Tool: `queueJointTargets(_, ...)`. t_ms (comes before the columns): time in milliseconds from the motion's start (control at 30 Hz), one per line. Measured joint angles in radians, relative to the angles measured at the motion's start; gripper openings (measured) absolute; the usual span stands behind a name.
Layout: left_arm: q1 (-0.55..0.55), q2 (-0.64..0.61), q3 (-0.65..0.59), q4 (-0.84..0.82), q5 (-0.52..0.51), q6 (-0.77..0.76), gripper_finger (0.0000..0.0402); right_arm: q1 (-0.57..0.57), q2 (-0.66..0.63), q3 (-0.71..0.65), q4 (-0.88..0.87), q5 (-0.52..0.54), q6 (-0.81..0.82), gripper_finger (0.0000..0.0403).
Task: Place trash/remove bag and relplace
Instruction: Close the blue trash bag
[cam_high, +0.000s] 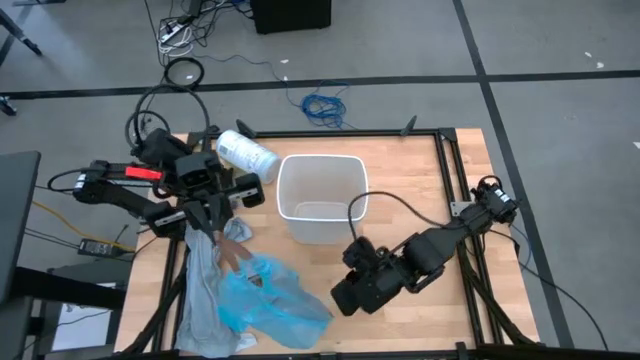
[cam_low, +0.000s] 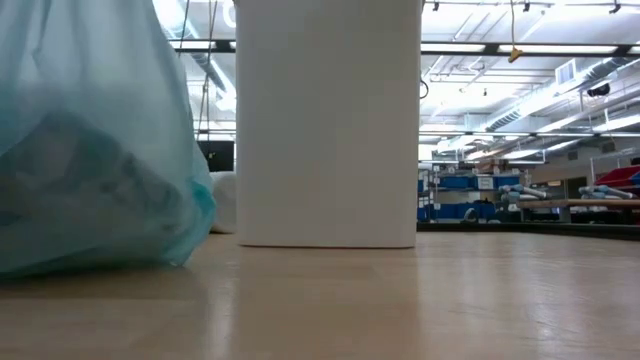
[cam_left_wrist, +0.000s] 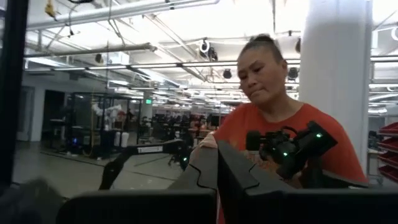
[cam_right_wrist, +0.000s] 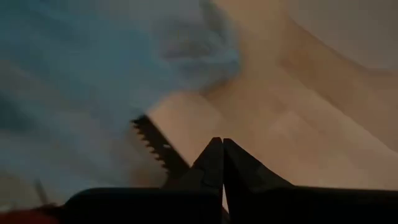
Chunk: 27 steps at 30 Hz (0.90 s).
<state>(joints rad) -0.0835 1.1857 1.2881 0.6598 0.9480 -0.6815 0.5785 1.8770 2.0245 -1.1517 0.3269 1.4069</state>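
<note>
We're looking at the light-blue bag (cam_high: 268, 300): thin, crinkly, translucent plastic, rising upright from the pale wood table (cam_high: 420, 180), just beside the right gripper (cam_high: 335, 298) on its left-arm side. The right gripper is sitting well above the table w/ fingers pressed fully together, gripping nothing; its wrist view is showing the two dark tips meeting in a point over bare wood, blue film blurring past them and a toothed black edge beside them.

The left gripper (cam_high: 212, 225) is hanging closed over a limp grey cloth, which is lying below it toward the table's near edge, alongside the bag; whether it's pinching anything we can't tell. A brown scrap (cam_high: 236, 254) is lying btw. gripper and bag.

The white bin (cam_high: 321, 196), smooth, rectangular w/ rounded corners, is standing upright and unlined beyond the right gripper. A white printed roll (cam_high: 246, 153) is lying next to it.

Only the low view is showing dark shapes inside the bag (cam_low: 95, 150). Only the left wrist view is showing a person in an orange shirt (cam_left_wrist: 280, 134) beyond the table.
</note>
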Motion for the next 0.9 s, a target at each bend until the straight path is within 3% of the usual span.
queueJointTargets(200, 0.059, -0.002, 0.0, 0.036, -0.02, -0.01, 0.0005, 0.014, -0.001, 0.122, 0.07, -0.009, -0.302, 0.0)
queueJointTargets(433, 0.14, -0.007, 0.0, 0.204, -0.015, -0.187, 0.0005, 0.07, 0.002, 0.138, 0.247, 0.049, -0.717, 0.0037)
queueJointTargets(667, 0.184, -0.006, 0.006, 0.302, -0.013, -0.372, 0.0005, 0.082, 0.003, 0.088, 0.212, 0.148, -0.918, 0.0094)
queueJointTargets(900, 0.184, -0.006, 0.036, 0.307, -0.01, -0.401, 0.0005, 0.055, 0.003, 0.037, 0.204, 0.203, -1.06, 0.0148)
